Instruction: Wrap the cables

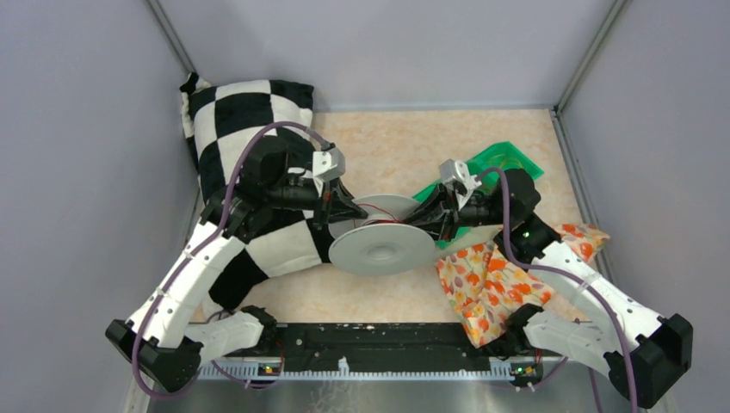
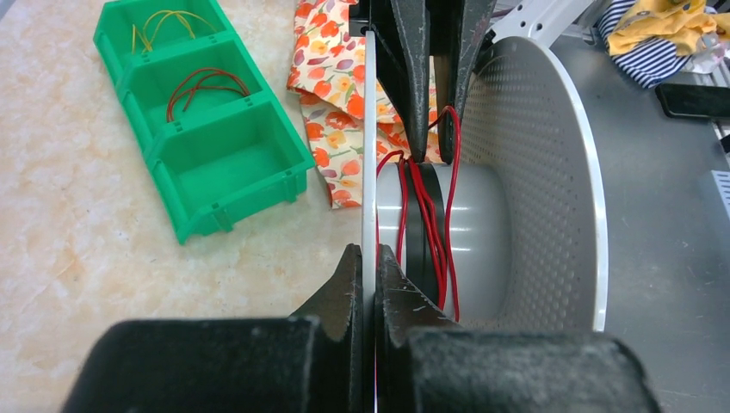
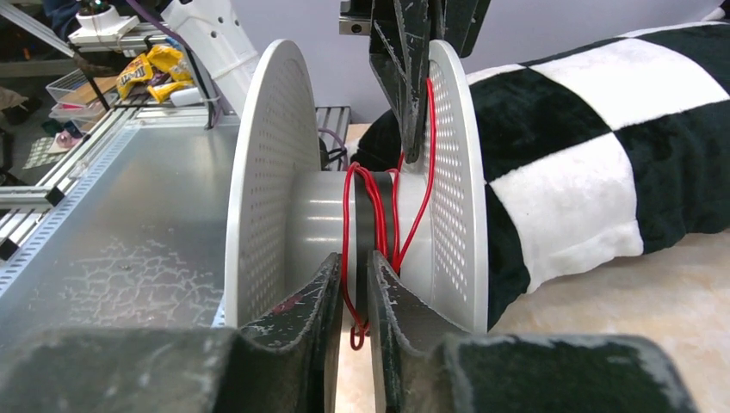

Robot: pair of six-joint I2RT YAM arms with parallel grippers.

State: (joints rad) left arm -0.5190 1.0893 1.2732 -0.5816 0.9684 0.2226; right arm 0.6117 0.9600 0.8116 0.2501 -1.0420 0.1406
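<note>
Cables coil round spool; left tool clamps spool.

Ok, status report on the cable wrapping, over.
Left hand shut on spool flange. Right hand barely open, red cable between its fingers. Several turns on the hub. Checkered pillow close beside spool.

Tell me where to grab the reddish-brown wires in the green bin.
Pinch the reddish-brown wires at the top of their arc, where the strands bunch, coming straight down. The green bin walls them in on every side, so a sideways approach looks blocked.
</note>
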